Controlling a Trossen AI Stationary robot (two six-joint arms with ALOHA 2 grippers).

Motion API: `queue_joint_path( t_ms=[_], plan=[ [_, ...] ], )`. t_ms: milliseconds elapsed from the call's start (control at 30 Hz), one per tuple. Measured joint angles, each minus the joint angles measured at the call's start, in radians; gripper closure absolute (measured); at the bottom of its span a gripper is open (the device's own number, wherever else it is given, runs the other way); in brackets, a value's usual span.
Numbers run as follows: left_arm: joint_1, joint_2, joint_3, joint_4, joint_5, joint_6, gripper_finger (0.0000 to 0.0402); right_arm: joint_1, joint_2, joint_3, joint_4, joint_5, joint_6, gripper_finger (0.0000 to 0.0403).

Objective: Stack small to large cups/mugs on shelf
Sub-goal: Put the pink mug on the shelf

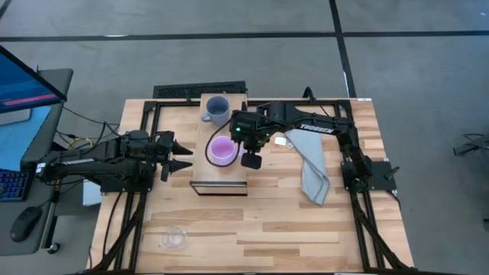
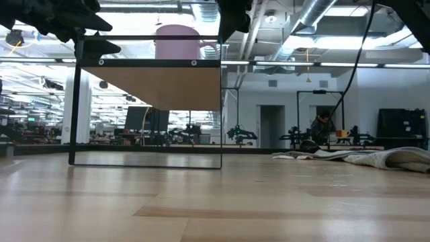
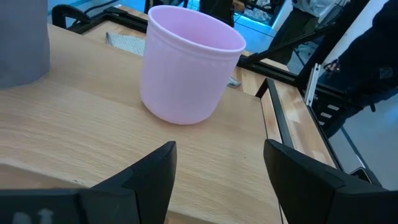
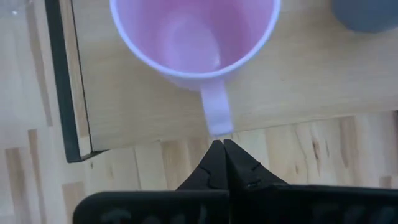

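The lilac mug [image 1: 222,150] stands upright on the light-wood shelf [image 1: 218,182], its handle [image 4: 217,115] pointing toward the table's right. The grey-blue mug [image 1: 216,109] stands on the shelf's far end. The clear cup [image 1: 173,238] sits on the table by the near edge, left of the middle. My right gripper [image 4: 221,144] is shut, with its tips right at the outer end of the lilac mug's handle. My left gripper [image 3: 217,171] is open at the shelf's left side, level with its top, and faces the lilac mug [image 3: 186,65] with a gap between them. My right gripper's shut fingertips [image 4: 214,155] come from above, from the table's right, and end at the free outer end of the lilac mug's handle [image 4: 218,129]. I cannot tell whether they touch it. The mug stands upright on the shelf.
A grey cloth [image 1: 313,172] lies on the table to the right of the shelf, under the right arm. Black frame rails [image 1: 145,114] run along the table's sides. A monitor, keyboard and mouse [image 1: 25,221] sit beyond the left edge. The near half of the table holds only the clear cup.
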Motion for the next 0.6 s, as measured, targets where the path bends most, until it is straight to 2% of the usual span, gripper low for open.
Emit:
queue_joint_path(
  t_ms=[600],
  plan=[
    [0.000,0.000,0.000,0.000,0.000,0.001,0.0168,0.005,-0.001,0.001,0.037,-0.045,0.007,0.0403]
  ],
)
